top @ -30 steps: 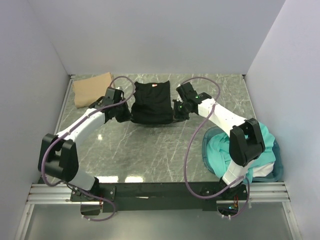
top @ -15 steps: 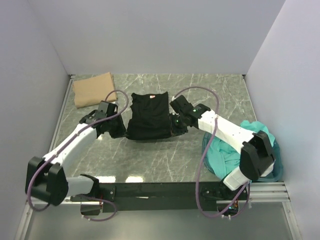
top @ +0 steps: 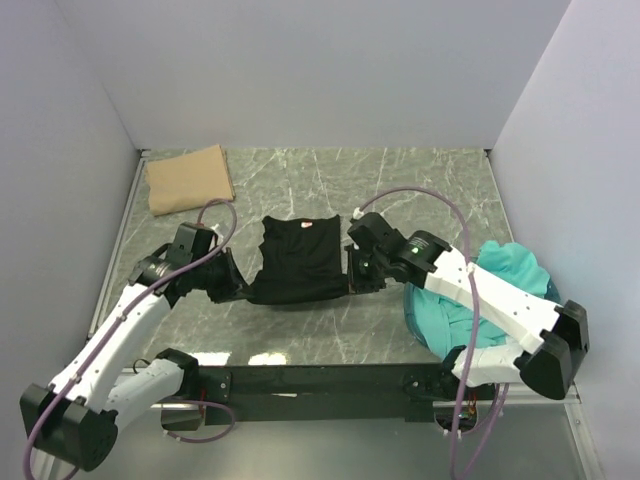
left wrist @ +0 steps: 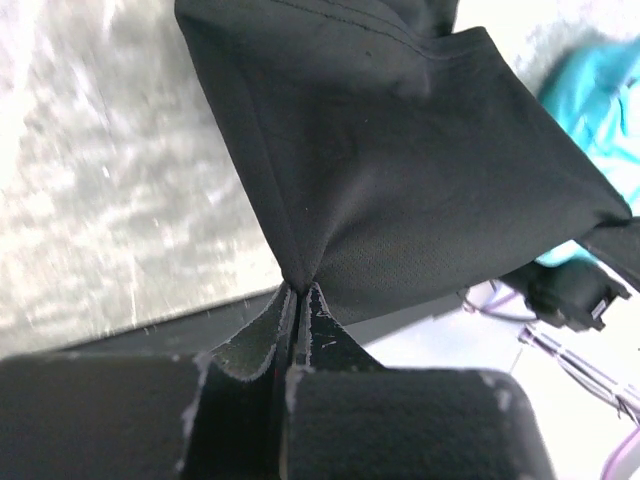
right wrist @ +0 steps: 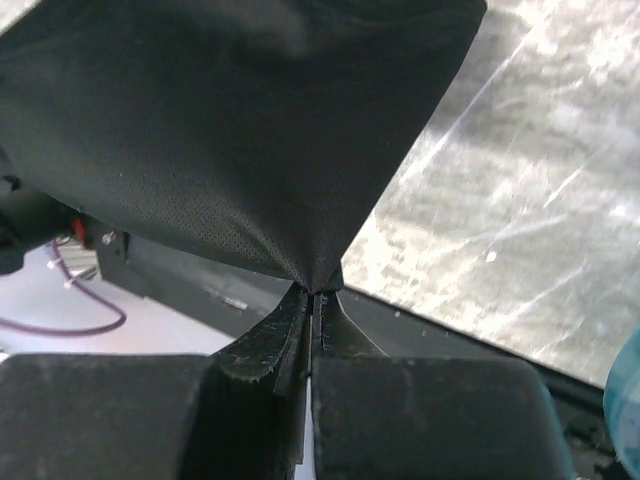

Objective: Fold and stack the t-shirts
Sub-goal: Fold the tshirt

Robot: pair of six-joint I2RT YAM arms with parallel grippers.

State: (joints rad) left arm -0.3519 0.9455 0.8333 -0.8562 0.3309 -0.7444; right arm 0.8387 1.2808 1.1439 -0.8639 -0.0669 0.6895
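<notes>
Pinching black shirt (top: 298,262) by its near corners, at centre.
Wrist views show left tool (left wrist: 300,292) and right tool (right wrist: 318,292) each clamped on a corner; top view adds teal shirts (top: 500,275) in the tub (top: 411,303) at right and, alone, tan shirt (top: 188,178) far left.

Both arms have their elbows swung wide outward, forearms angling in toward each other. The left gripper (left wrist: 298,300) has its jaws pressed together on a corner of the black t-shirt (top: 298,262); the right gripper (right wrist: 318,298) pinches the opposite corner likewise.
</notes>
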